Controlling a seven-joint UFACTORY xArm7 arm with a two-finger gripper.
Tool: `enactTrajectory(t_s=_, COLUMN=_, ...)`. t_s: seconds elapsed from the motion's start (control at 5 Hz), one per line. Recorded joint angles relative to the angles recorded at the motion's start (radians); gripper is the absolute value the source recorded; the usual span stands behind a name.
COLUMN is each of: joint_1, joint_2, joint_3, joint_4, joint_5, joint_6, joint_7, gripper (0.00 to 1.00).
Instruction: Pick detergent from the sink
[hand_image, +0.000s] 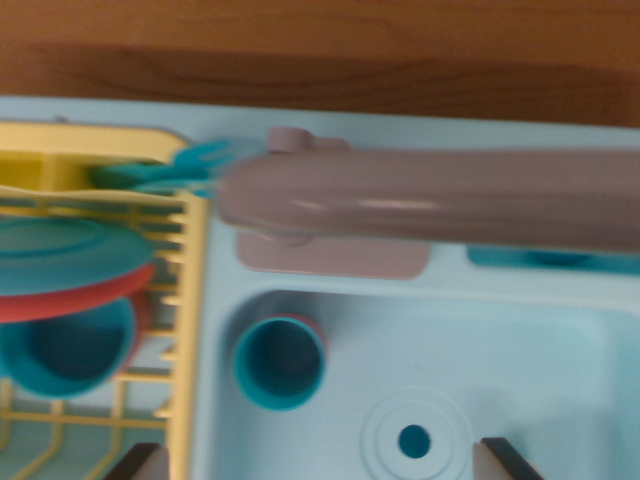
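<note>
Below the lens, at the frame's bottom edge, I see only the two dark tips of my claw, set well apart, so I read it as spread and holding nothing.

Item, off the claw's left tip: yellow dish rack, holding a teal plate over a red plate, with a teal bowl beneath them and teal utensils poking out at its far end.

Item, ahead of the claw and slightly left: teal cup, open mouth toward me, lying inside the pale blue sink.

Item, between the tips: drain, bare.

Item, farther ahead: grey faucet, blurred, spanning to the wrist view's right.

Item, detergent: I cannot find it in this view; no bottle shows in the basin. A teal shape behind the faucet is too hidden to name.

Step in hand, by my judgement: searching and approaching, nothing gripped yet. Next I would need to locate the detergent, perhaps further right, before descending.
</note>
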Motion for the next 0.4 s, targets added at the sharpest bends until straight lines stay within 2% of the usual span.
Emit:
enactTrajectory(t_s=0.2, joint_1=0.0, joint_2=0.0, joint_3=0.0, joint_4=0.0, joint_5=0.0, joint_6=0.0, joint_7=0.0, gripper=0.0)
enactTrajectory(t_s=0.4, joint_1=-0.01, joint_2=0.004, joint_3=-0.01, joint_4=-0.044, joint_5=0.0041, joint_6=-0.045, joint_7=-0.023, gripper=0.0)
